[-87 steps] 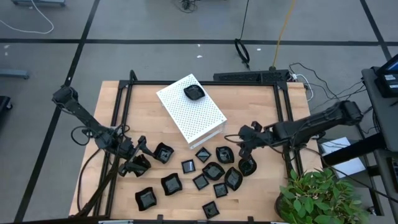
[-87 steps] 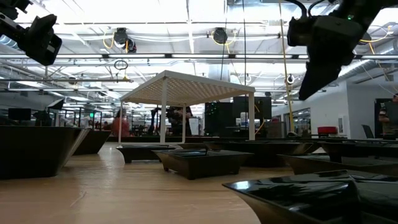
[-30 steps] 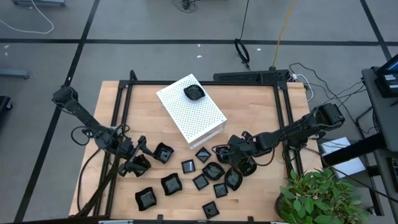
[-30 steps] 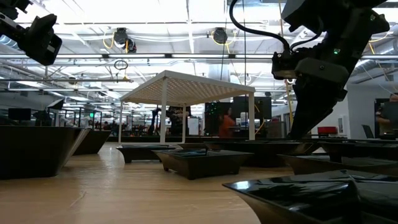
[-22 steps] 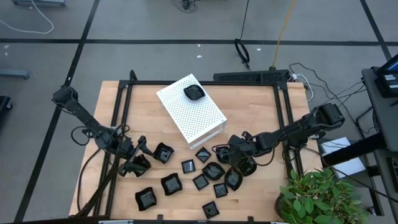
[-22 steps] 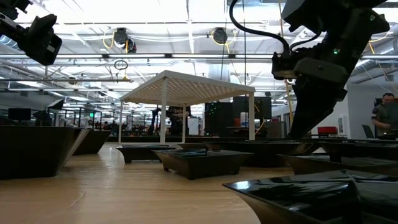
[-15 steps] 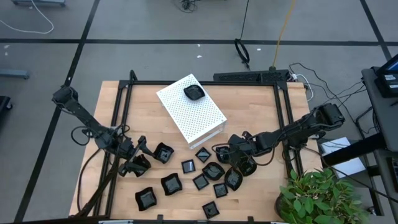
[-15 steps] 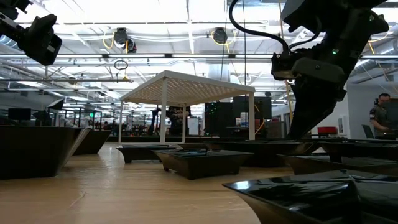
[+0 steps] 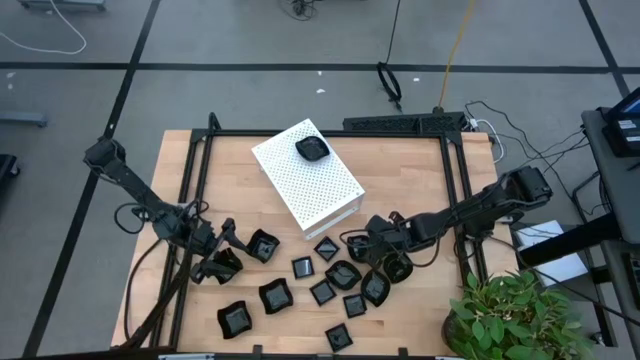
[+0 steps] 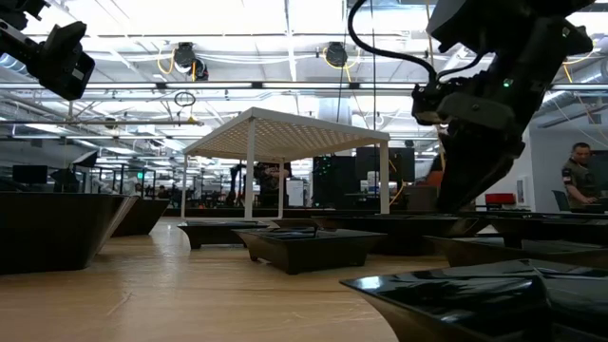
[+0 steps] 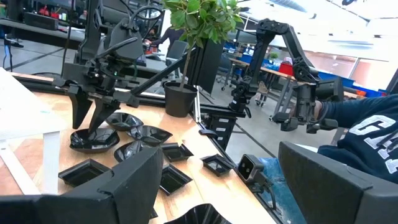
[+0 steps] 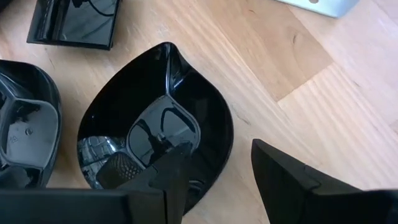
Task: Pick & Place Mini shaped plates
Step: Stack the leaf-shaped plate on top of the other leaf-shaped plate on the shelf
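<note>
The right claw (image 9: pixel 358 243) is hanging with its fingers apart over a leaf-shaped plate (image 12: pixel 155 149), one finger inside the bowl and the other outside the rim, so a rim pinch looks likely. That plate is lying on the bench (image 9: pixel 420 170) at the far-right edge of the scattered mini shaped plates (image 9: pixel 322 291), just beside the white box (image 9: pixel 320 185), which is already carrying one plate (image 9: pixel 312 149). The dish looks light, rigid and glossy, probably slippery; gripping across the raised rim seems safest. The left claw (image 9: pixel 222 258) is waiting, fingers apart, above the left plates.
</note>
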Controlling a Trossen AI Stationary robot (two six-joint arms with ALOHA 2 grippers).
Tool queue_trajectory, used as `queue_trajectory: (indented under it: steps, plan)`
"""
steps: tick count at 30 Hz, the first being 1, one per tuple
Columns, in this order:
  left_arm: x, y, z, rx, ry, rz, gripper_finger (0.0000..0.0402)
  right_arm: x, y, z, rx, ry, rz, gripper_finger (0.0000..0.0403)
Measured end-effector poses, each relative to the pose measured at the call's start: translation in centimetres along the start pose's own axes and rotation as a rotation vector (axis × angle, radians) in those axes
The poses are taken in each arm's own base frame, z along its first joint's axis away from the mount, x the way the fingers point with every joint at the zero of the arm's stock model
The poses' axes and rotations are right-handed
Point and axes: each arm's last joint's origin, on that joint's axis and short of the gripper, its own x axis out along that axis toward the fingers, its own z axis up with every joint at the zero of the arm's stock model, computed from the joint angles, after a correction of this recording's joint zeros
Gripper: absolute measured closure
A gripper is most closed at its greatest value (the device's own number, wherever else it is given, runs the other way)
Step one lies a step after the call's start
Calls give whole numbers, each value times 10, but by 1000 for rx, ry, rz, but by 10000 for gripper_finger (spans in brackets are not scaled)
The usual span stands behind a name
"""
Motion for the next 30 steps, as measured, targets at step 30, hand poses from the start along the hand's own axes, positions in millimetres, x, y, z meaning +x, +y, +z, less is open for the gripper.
queue_trajectory:
  steps: [30]
  plan:
    - [0, 0, 0, 0, 0, 0, 78, 11, -6, -10, 8, -16, 23, 267]
